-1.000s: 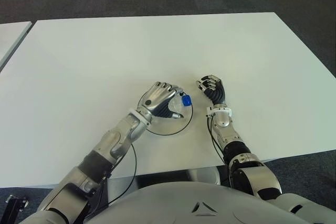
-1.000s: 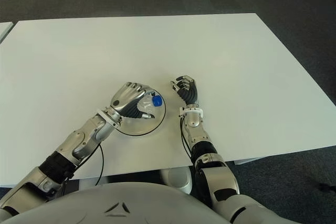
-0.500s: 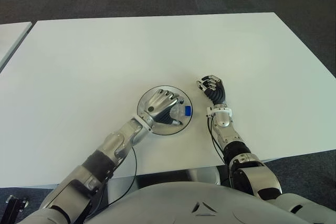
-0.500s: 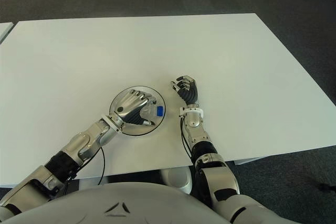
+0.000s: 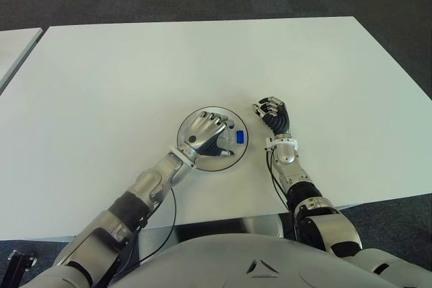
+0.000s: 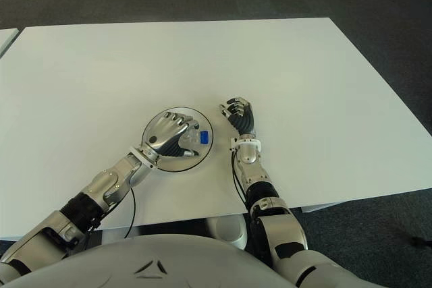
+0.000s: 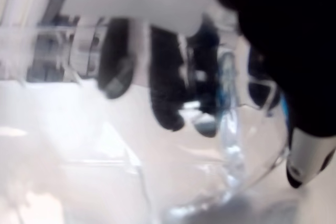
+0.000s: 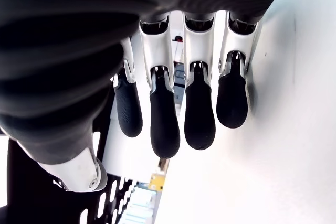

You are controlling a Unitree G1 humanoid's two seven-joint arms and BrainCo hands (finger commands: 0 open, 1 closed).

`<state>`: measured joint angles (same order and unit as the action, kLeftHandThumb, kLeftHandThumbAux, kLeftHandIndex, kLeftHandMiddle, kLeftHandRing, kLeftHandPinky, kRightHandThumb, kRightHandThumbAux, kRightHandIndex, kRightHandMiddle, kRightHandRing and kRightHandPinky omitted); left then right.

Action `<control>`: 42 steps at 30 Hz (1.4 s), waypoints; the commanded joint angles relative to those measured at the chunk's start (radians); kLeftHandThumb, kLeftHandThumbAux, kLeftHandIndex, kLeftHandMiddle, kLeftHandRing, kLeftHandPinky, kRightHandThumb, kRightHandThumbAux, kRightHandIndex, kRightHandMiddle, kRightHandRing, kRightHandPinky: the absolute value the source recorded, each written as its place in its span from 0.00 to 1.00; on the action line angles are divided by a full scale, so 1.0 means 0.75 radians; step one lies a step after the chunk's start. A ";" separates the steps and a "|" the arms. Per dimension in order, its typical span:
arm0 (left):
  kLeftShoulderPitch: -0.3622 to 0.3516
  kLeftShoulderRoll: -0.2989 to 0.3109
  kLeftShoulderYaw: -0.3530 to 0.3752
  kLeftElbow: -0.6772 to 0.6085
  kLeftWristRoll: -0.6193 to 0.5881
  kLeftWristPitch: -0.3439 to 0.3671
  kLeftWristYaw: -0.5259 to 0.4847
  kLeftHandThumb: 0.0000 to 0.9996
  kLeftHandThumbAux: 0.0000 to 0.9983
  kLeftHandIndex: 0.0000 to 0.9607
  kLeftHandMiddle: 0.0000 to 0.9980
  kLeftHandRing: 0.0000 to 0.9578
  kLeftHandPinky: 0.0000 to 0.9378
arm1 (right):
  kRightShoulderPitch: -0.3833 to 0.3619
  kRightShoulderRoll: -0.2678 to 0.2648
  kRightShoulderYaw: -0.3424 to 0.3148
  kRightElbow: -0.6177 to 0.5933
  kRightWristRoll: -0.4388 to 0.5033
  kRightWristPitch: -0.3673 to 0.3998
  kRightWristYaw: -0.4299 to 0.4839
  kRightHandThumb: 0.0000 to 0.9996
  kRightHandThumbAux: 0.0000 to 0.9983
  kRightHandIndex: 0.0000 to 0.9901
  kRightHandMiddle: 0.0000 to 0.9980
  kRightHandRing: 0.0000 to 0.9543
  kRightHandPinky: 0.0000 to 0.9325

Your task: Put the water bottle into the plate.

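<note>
Left hand fingers [image 7: 168, 98] are curling around the water bottle [image 7: 210, 182]; the left wrist view is showing dark pads pressing on clear plastic, so the hand is gripping it, not letting go. In the eye views the left hand [image 5: 206, 134] is sitting over the plate [image 5: 191, 119], and the bottle is lying on its side under the palm, inside the rim, with the blue cap [image 5: 239, 137] poking out toward the robot's right. Whether the bottle is touching the plate floor is hidden by the hand.

Handling, as a judgement: the bottle is looking small, clear and thin-walled, so probably light and a bit crushable, with a smooth, slippery surface. It is round, so it is likely to roll once freed, though the plate rim should be stopping it. The best hold is around the mid-body, as the hand is doing now, not at the cap end. Opening the fingers gently should be avoiding a nudge.

Right hand [image 6: 239, 114] is showing just to the right of the plate on the white table [image 5: 135, 65], fingers curled inward and holding nothing, idle.
</note>
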<state>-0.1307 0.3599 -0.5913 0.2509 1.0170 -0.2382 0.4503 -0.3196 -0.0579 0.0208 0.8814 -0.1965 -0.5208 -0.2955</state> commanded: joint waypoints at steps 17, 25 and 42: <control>0.052 0.022 0.060 -0.057 -0.093 0.077 -0.258 0.51 0.64 0.09 0.13 0.14 0.15 | 0.006 0.006 -0.002 0.042 0.010 0.009 0.008 0.71 0.73 0.44 0.63 0.66 0.68; 0.041 0.022 0.058 -0.038 -0.025 0.089 -0.144 0.37 0.69 0.01 0.02 0.02 0.02 | 0.003 0.004 -0.001 0.046 0.012 0.009 0.014 0.71 0.73 0.44 0.62 0.66 0.67; 0.044 0.023 0.042 -0.080 0.130 0.224 -0.027 0.25 0.59 0.00 0.00 0.00 0.00 | 0.005 -0.001 0.004 0.042 0.006 -0.009 0.017 0.71 0.73 0.44 0.63 0.66 0.69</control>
<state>-0.1080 0.3702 -0.5601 0.2004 1.0893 -0.0944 0.4116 -0.3270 -0.0595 0.0210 0.8932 -0.1918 -0.5328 -0.2880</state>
